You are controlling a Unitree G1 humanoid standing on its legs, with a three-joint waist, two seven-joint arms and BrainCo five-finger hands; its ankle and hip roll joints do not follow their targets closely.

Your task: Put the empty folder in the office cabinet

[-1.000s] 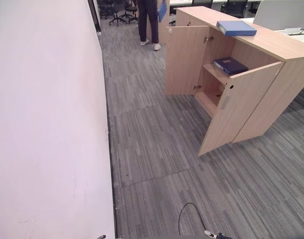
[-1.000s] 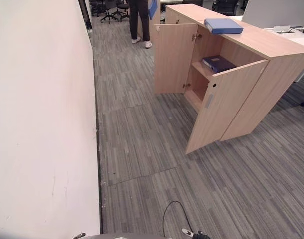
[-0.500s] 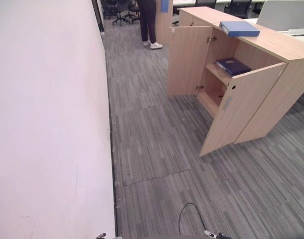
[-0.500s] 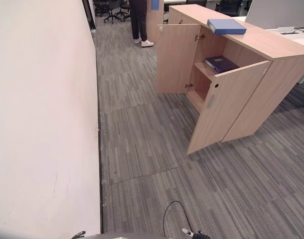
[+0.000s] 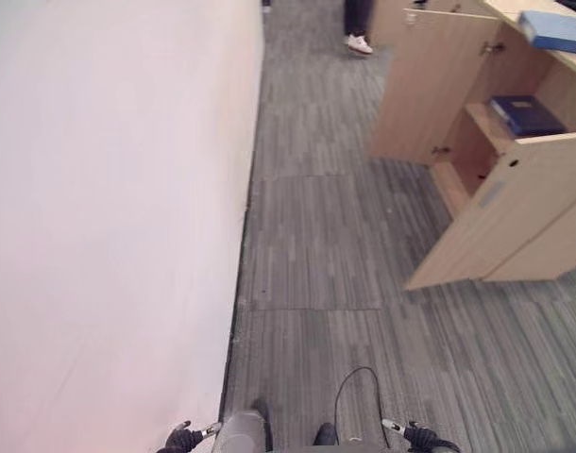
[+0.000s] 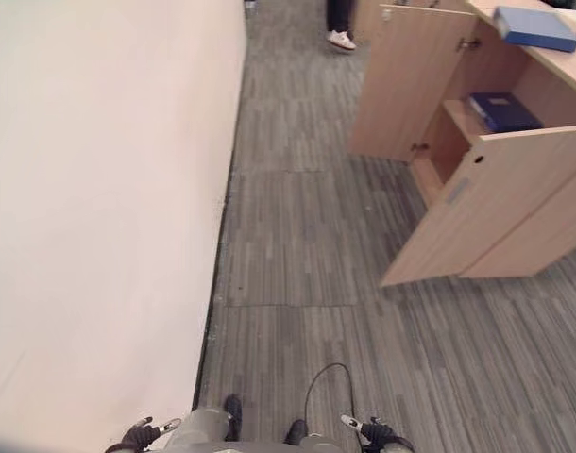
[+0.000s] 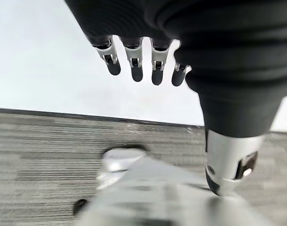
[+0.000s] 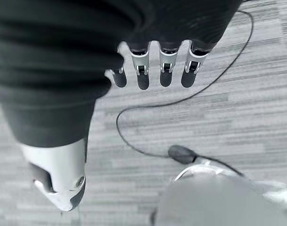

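Cabinet (image 6: 515, 203) of pale wood stands at the far right on grey striped carpet (image 6: 307, 236), both doors swung open toward the aisle. Blue folder (image 6: 536, 27) lies flat on the cabinet top, near the edge above the open compartment. Second, darker blue folder (image 6: 502, 110) lies flat on the upper shelf inside, partly behind the near door. Can't tell which of the two is the empty one. White wall (image 6: 99, 208) runs along the robot's left side, w/ a dark baseboard line where it meets the carpet.

Left hand (image 7: 143, 63) hangs low by the robot's side, fingers straight and relaxed, slightly apart, thumb off to one side, nothing held. Right hand (image 8: 153, 70) same: fingers straight in a row, thumb apart, nothing in it, carpet beyond. Both hands well apart from cabinet and folders.

Person's legs & white shoe (image 6: 341, 40) show far down the aisle, just beyond the cabinet's far door.
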